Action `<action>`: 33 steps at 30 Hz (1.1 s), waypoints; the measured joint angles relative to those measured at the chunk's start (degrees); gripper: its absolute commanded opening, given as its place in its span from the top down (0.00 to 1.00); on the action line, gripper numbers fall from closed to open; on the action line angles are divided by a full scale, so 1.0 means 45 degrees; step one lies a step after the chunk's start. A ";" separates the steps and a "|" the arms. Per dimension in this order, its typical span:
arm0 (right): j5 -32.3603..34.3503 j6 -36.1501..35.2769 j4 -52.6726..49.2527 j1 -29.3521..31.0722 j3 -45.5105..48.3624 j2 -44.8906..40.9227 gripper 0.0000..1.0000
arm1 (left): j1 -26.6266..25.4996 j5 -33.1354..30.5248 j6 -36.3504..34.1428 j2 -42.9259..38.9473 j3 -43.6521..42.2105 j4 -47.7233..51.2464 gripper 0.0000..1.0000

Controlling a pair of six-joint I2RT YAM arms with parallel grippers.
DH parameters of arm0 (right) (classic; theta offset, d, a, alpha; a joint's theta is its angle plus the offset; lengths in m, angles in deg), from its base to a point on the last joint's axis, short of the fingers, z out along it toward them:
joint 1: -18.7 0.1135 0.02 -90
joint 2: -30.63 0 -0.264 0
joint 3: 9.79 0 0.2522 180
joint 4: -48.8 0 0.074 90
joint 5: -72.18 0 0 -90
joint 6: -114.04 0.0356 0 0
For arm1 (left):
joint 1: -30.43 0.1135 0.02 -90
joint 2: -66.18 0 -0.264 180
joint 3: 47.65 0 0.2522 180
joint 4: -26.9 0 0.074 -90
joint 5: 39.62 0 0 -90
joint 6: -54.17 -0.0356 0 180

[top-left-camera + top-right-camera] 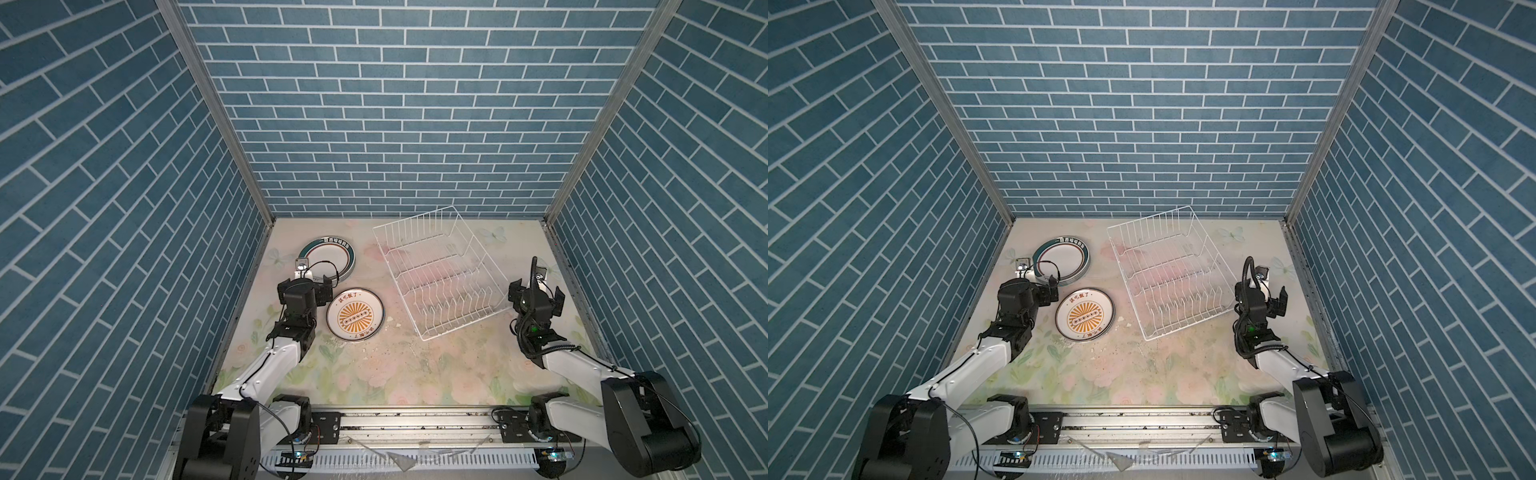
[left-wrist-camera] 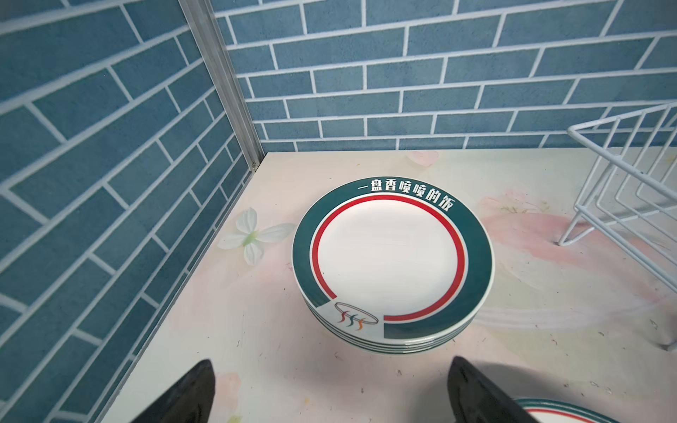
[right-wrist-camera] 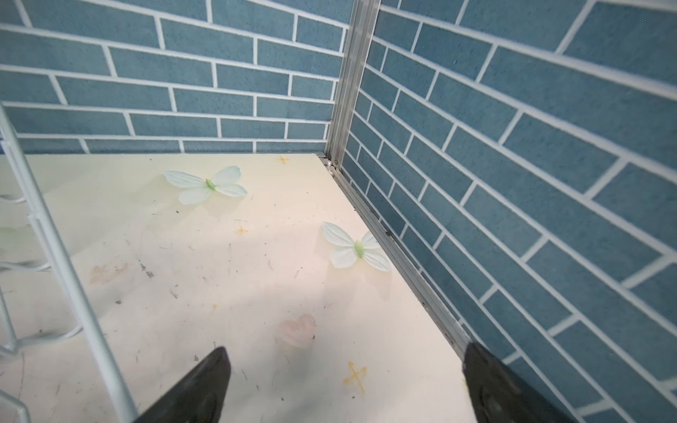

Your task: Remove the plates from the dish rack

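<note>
- The left gripper hangs left of the rectangular white wire dish rack, its black fingers spread wide and holding nothing.
- A stack of round white ceramic plates with dark green lettered rims lies flat on the floral-printed tabletop, left of the rack's far end and apart from it. A strip of bare table separates the stack's edge from the blue brick-patterned left wall.
- A round white plate with an orange sunburst lies left of the rack's near end. It is clear of the rack and separated from the green stack by a narrow gap.
- The rack sits askew, its far rim near the back wall, with wide bare table in front.
- The right gripper hovers just right of the rack's near corner, spread wide and empty. It sits between the rack's side wire and the right wall.
</note>
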 measured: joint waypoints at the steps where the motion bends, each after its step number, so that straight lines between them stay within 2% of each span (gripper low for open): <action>1: -0.0131 0.0000 0.0486 -0.0053 0.0112 0.0155 0.01 | 0.0000 0.0049 -0.0136 0.0044 -0.0102 -0.0282 0.01; 7: -0.0855 -0.0058 0.2025 -0.0335 0.0345 0.0826 0.01 | 0.0000 0.0092 -0.0855 0.0646 -0.0593 -0.1671 0.01; 17: -0.1287 -0.0136 0.3342 -0.0510 0.0359 0.1656 0.01 | 0.0000 0.0418 -0.1336 0.2268 -0.0869 -0.3487 0.01; 22: -0.1535 -0.0151 0.3565 -0.0588 0.0452 0.1676 0.01 | 0.0000 0.0291 -0.1438 0.3531 -0.0957 -0.4624 0.01; 26: -0.2176 -0.0151 0.2943 -0.0622 0.0831 0.0806 0.01 | 0.0000 0.0136 -0.1486 0.4464 -0.0957 -0.5144 0.01; 33: -0.3031 -0.0355 0.3910 -0.0753 0.0957 0.1287 0.01 | 0.0000 -0.0068 -0.1491 0.4600 -0.0957 -0.5867 0.01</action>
